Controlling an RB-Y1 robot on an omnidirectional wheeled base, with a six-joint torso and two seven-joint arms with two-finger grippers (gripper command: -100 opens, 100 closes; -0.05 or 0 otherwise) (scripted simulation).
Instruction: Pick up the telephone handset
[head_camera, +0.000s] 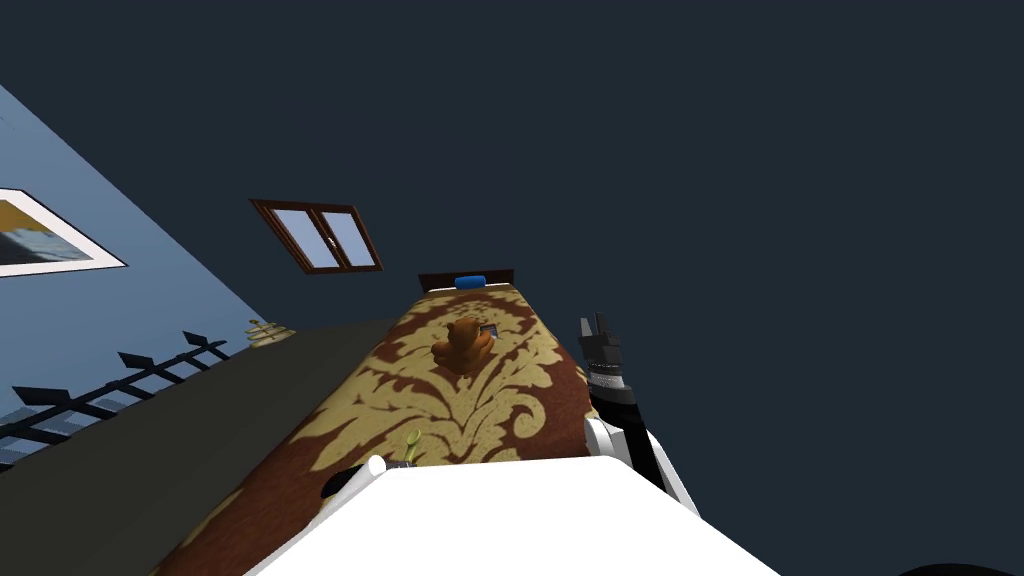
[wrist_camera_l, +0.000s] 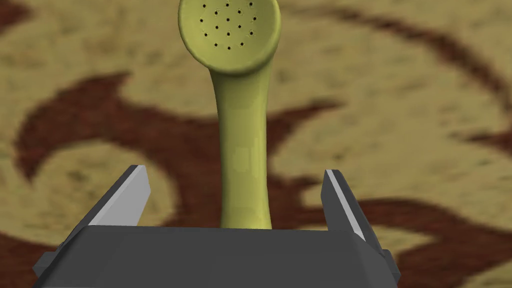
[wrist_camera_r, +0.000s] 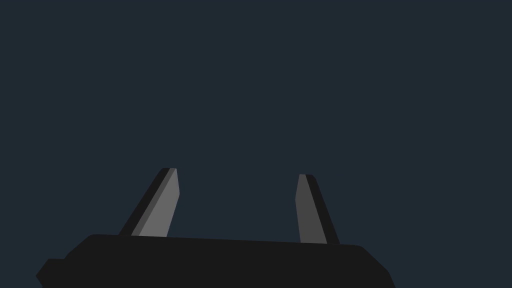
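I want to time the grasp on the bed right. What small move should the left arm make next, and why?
Probably shut the left gripper: its open fingers stand either side of the handle of the green handset, with gaps, as it lies on the patterned bedspread.

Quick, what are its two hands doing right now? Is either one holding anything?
Left gripper: open, straddling the yellow-green telephone handset, not gripping it.
Right gripper: open, holding nothing.
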